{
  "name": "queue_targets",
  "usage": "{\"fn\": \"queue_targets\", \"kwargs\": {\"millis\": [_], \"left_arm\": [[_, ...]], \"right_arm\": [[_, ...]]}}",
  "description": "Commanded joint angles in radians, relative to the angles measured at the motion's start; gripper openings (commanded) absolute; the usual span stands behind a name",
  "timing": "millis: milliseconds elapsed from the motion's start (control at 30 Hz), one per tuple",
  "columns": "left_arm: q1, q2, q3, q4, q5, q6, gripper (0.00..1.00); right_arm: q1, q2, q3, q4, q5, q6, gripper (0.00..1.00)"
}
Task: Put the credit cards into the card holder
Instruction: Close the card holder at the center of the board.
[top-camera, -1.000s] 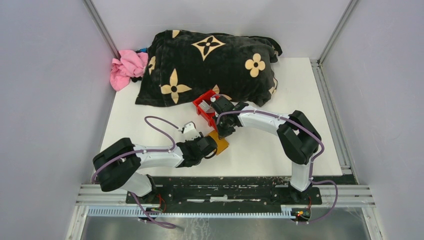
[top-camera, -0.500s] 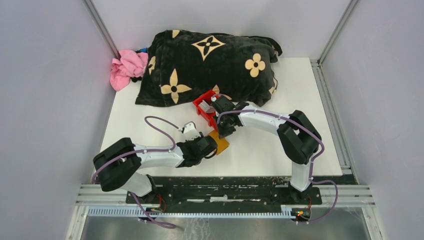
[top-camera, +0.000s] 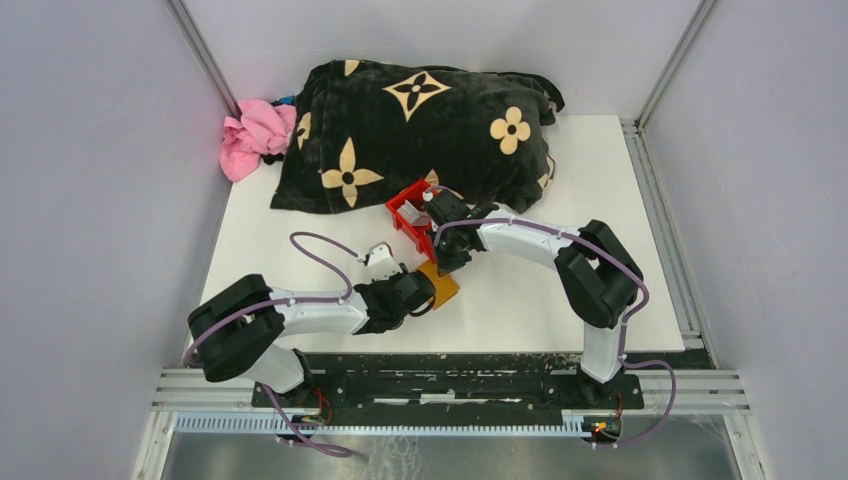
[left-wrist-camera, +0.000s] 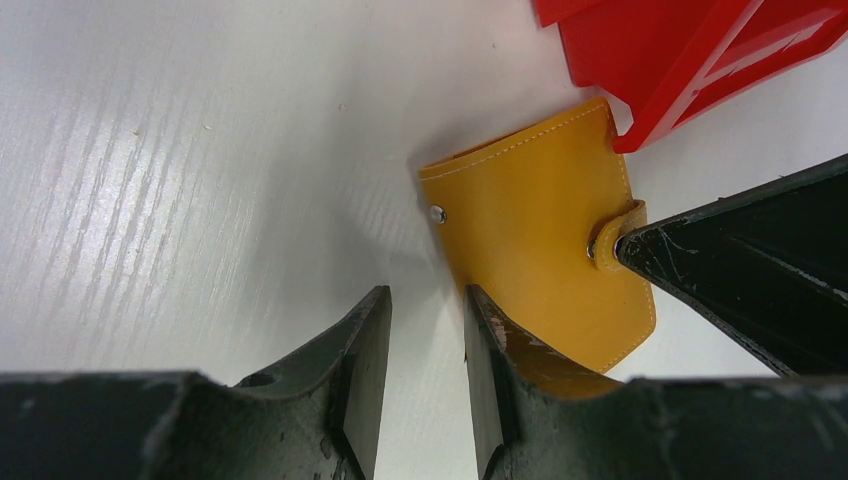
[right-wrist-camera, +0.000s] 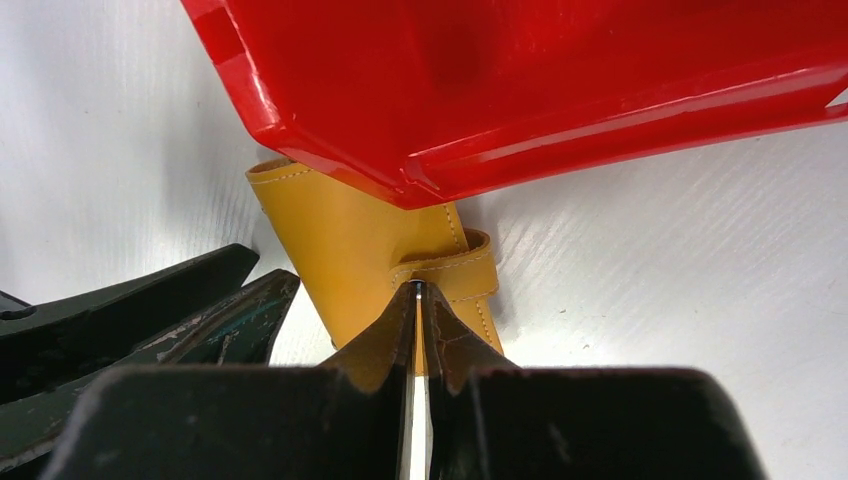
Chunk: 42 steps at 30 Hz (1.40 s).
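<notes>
At table (top-camera: 600, 180) centre, a touch toward 6 o'clock: card holder (left-wrist-camera: 540, 230), tan-yellow, folded shut and flat on the white top, strap snapped over one edge. Just at its 12 o'clock, touching its far corner: red bin (right-wrist-camera: 520, 90), overhanging that edge in the right wrist view. Right gripper (right-wrist-camera: 417, 292) closed tight, pinching the card holder's strap tab between its tips. Left gripper (left-wrist-camera: 425, 380) at the card holder's 8 o'clock, jaws parted by a narrow gap, only bare table between them. One finger (left-wrist-camera: 495, 370) laid over the card holder's near edge, the other above bare table beside it. Nothing clamped there. Across the far side, 11 to 1 o'clock: black blanket (top-camera: 420, 130) with tan flower marks, bunched. Pink cloth (top-camera: 255, 135) at its 9 o'clock, against the wall.
</notes>
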Motion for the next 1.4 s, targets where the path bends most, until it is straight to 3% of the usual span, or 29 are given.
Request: {"fn": "queue_targets", "kwargs": {"millis": [0, 633, 1367], "left_arm": [[0.005, 0.046, -0.028, -0.089, 0.048, 0.045, 0.41], [0.003, 0.057, -0.029, -0.083, 0.048, 0.041, 0.41], [0.004, 0.124, -0.014, -0.067, 0.079, 0.045, 0.41]], "right_arm": [[-0.004, 0.006, 0.035, 0.019, -0.004, -0.006, 0.10], [-0.004, 0.066, -0.005, 0.017, 0.008, 0.003, 0.10], [0.020, 0.204, 0.097, -0.118, 0.022, -0.004, 0.09]]}}
